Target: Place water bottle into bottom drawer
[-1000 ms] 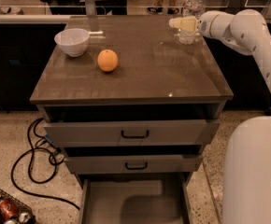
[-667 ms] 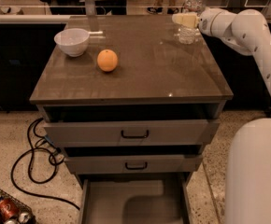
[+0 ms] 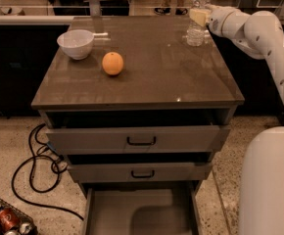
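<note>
Clear plastic, white cap: the water bottle (image 3: 196, 33) stands upright at the far right corner of the brown cabinet top (image 3: 156, 77). The gripper (image 3: 199, 16) sits right against the bottle's upper body, at the end of the white arm (image 3: 259, 31) that stretches in from the right. Clamped on or only alongside? Cannot tell from here. Down low, the bottom drawer (image 3: 142, 212) is pulled out, a flat grey tray beneath the two upper drawers (image 3: 137, 140) with black handles. Over on the left of the top there's a white bowl (image 3: 76, 44), and an orange (image 3: 112, 63) near it, not touching.
</note>
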Robot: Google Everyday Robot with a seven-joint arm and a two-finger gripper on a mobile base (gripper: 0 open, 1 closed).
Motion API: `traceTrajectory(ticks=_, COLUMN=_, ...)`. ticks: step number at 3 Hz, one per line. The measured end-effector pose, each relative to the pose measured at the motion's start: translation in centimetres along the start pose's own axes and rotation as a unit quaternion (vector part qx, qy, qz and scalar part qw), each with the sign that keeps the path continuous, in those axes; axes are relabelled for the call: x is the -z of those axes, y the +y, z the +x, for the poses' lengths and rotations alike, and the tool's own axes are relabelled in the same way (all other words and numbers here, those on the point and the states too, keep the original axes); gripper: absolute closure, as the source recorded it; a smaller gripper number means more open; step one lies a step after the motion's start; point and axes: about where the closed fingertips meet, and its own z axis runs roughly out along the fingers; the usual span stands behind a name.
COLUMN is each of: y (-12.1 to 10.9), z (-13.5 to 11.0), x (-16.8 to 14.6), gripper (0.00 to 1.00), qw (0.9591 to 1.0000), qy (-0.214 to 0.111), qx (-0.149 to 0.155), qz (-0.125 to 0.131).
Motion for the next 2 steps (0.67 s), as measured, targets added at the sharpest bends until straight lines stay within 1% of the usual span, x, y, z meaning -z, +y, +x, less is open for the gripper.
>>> traceTrajectory(ticks=1, y=0.25, z=0.10, x=-0.23, gripper=0.96, qw=1.0000, qy=0.000, qx=0.000, qz=-0.002)
traceTrajectory(ticks=2, y=0.42, z=0.12, x=-0.33, gripper=1.00, qw=1.0000, qy=0.000, qx=0.000, qz=-0.003)
